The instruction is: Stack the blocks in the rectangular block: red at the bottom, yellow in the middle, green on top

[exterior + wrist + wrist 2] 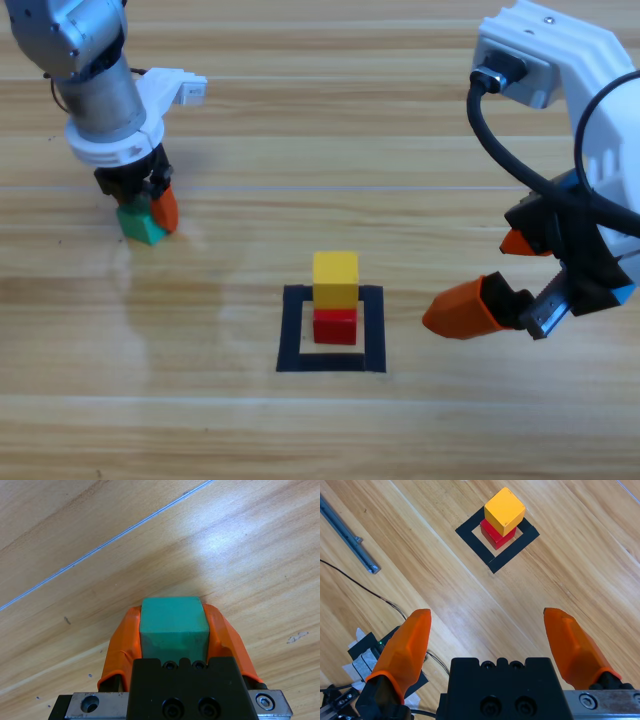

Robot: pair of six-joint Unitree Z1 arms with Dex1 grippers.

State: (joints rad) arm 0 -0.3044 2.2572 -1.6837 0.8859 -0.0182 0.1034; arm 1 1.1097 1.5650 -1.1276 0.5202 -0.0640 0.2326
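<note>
The green cube sits between the 2 orange jaws of the left gripper, which is clamped on its sides at the table's far left, well apart from the black-taped rectangle; from the high view I cannot tell whether the cube rests on the wood or is just clear of it. Inside that rectangle the red cube lies at the bottom with the yellow cube on top of it, so 2 of the 3 layers look done and the green one is the step in hand. To do it well, I would judge the grip should stay square on the cube's flat sides, as the left wrist view shows it now, and the lift should be high enough to pass over the yellow top before coming down. The yellow cube sits slightly askew on the red, so a gentle, centred, level placement matters; a sideways nudge could topple the pair. The right gripper waits just to the right of the rectangle with its jaws wide apart and holding nothing, near enough that the left arm's approach should keep away from it.
</note>
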